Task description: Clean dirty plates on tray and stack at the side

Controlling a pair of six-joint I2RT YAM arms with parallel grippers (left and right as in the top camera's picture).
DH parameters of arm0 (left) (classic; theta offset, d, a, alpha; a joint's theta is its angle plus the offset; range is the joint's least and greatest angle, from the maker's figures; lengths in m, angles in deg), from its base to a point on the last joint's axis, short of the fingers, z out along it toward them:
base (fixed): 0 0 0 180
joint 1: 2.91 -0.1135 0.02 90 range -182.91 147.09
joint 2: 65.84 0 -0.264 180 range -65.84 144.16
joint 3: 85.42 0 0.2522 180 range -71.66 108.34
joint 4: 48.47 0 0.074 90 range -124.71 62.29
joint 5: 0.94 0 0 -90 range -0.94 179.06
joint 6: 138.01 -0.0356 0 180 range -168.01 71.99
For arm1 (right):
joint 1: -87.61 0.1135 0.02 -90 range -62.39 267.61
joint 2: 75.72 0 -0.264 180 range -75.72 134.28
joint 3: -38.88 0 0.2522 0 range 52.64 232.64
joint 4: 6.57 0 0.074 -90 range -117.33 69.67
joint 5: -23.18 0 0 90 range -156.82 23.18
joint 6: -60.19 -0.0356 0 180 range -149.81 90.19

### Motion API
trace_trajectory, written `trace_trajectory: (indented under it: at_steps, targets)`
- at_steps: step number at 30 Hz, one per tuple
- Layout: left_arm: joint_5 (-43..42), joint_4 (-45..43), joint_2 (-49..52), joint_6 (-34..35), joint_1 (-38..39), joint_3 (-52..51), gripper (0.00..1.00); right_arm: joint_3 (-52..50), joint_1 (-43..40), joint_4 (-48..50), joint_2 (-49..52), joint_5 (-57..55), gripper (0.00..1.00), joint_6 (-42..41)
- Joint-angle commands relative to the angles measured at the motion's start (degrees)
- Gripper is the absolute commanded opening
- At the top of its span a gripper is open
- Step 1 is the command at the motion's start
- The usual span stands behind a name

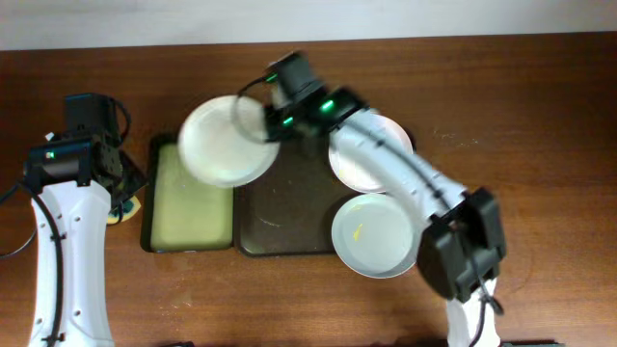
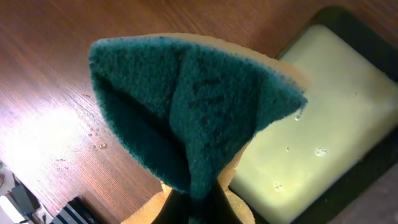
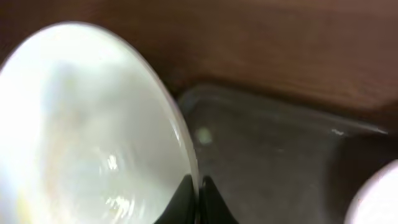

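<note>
right arm on one plate, left arm on the sponge.
the right gripper (image 1: 273, 121) was pinched tight on the rim of a white plate (image 1: 224, 143), fingers closed down to the rim's thickness. the plate was tilted and motion-blurred, and from overhead it lay over the upper left corner of the dark tray (image 1: 289, 220) and the top end of the narrow tray (image 1: 189, 207). a second white plate (image 1: 353, 170) sat at the dark tray's upper right, partly hidden under the right arm. the grey-blue plate (image 1: 371, 236), with a yellow smear, sat just below it at the lower right. the left gripper (image 2: 189, 210) was clamped on a folded green sponge (image 2: 193, 106), above the table (image 1: 540, 116) beside the narrow tray; the sponge hid most of its fingers.
</note>
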State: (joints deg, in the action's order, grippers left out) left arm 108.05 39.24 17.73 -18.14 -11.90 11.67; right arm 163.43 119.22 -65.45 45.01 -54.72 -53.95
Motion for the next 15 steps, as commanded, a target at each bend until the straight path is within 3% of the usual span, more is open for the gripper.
trace_trajectory:
  at_steps: [1, 5, 8, 11, 15]
  targets:
    - [-1.49, -0.17, -0.44, 0.94, -0.28, 0.0, 0.0, 0.35, -15.28, -7.41, -0.39, 11.56, 0.04, -1.22]
    - [-5.22, -1.29, -0.42, 0.26, -0.07, 0.0, 0.0, 0.33, -37.55, -19.08, -0.39, 10.54, 0.04, 4.28]
    - [-5.92, -1.95, -0.22, 0.02, 1.51, 0.0, 0.0, -0.13, -48.85, -25.46, -0.39, 0.35, 0.04, 4.42]
    - [-5.92, -1.97, -0.22, -0.15, 2.36, 0.0, 0.0, -3.61, -54.36, -27.69, -0.39, -5.88, 0.04, 4.42]
    - [-5.95, -2.12, -0.22, -0.17, 2.36, 0.0, 0.0, -13.4, -54.88, -22.25, -0.39, -13.2, 0.04, 4.39]
